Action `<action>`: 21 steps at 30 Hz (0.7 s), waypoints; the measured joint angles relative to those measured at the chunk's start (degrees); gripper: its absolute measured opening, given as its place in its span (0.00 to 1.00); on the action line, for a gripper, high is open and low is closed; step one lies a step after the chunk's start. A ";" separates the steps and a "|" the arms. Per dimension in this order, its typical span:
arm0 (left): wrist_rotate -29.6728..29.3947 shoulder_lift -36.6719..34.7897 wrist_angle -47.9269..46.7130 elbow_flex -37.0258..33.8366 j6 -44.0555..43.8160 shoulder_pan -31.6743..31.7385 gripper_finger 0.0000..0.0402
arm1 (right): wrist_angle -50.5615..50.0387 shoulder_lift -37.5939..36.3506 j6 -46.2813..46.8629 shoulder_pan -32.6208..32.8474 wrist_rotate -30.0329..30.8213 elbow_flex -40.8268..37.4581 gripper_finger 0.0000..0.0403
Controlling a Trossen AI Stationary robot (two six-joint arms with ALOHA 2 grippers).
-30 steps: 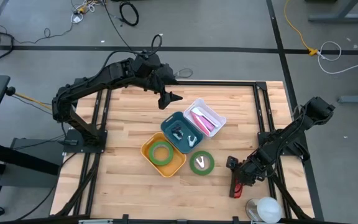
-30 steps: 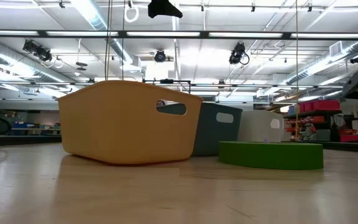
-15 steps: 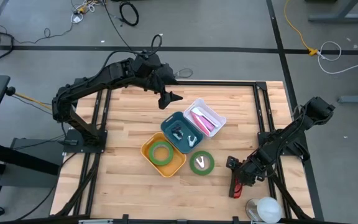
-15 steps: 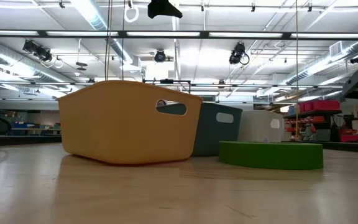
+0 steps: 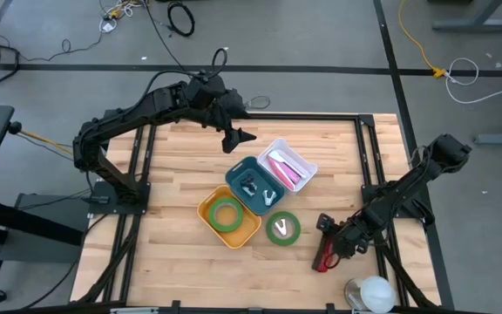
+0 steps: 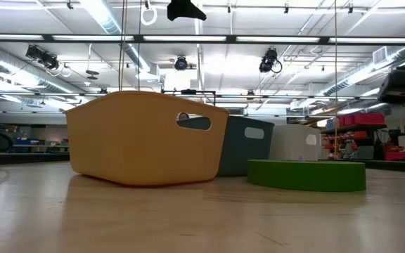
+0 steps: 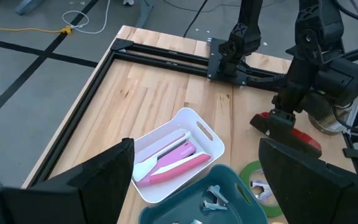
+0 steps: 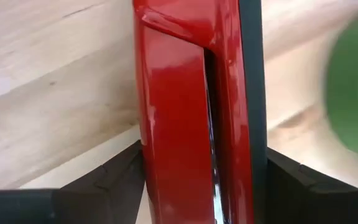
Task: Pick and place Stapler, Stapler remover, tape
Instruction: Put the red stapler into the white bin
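Right gripper (image 5: 328, 255) low on the wooden desk (image 5: 181, 166), clamped around the red stapler (image 8: 191, 112) — left gripper (image 5: 236, 138) spread, raised above the bins; bright workshop beyond.

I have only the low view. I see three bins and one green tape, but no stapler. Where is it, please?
Observer: The red stapler lies on the table, to the right of that tape.
Operator: Does an arm hold it?
Observer: Yes, the right gripper is closed on its two sides.
Operator: What is inside the yellow bin?
Observer: A second green tape roll.
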 joint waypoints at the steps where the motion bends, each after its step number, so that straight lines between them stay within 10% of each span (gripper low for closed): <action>1: 0.00 0.00 0.00 0.00 0.02 0.00 0.86 | -0.06 -0.46 0.06 0.00 0.68 0.00 0.62; 21: 0.02 0.00 4.00 0.00 0.13 0.00 0.86 | -3.10 -5.35 11.90 -0.44 13.95 0.00 0.62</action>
